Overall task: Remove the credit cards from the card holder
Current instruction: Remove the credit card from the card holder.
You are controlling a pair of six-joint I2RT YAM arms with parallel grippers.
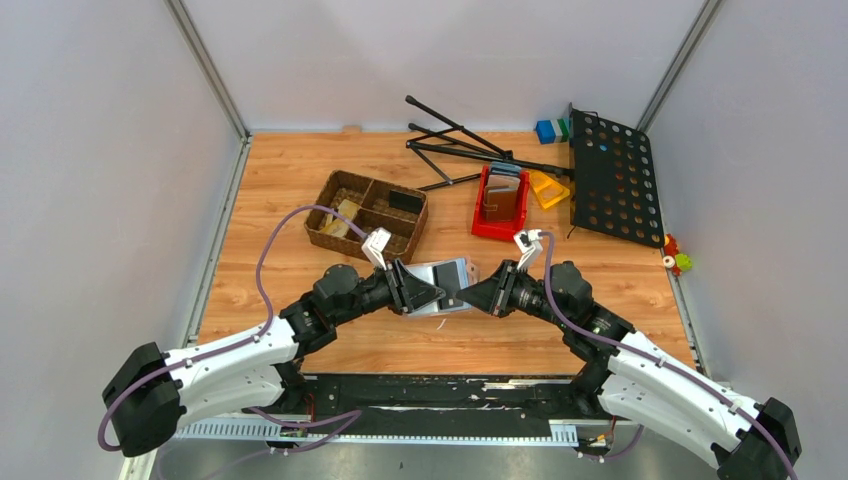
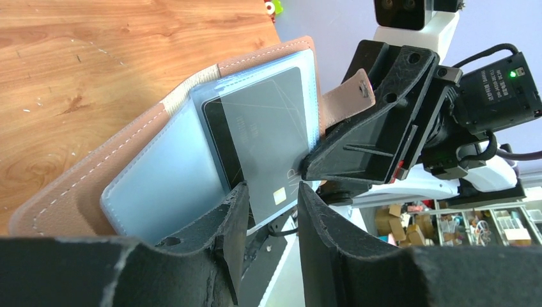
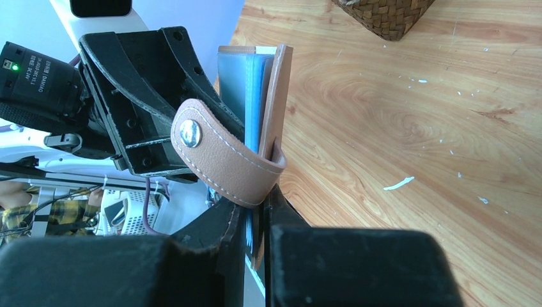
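The card holder, taupe outside and light blue-grey inside, is held open above the table between both arms. My right gripper is shut on its right edge; in the right wrist view the fingers pinch the cover under its snap strap. In the left wrist view a black card and a silvery grey card stick out of the holder. My left gripper is open, with the silvery card's lower end between its fingertips. It also shows in the top view.
A wicker basket stands behind the left gripper. A red bin with wallets, a yellow piece, a black perforated stand with its rods, coloured blocks and small toys lie at the back right.
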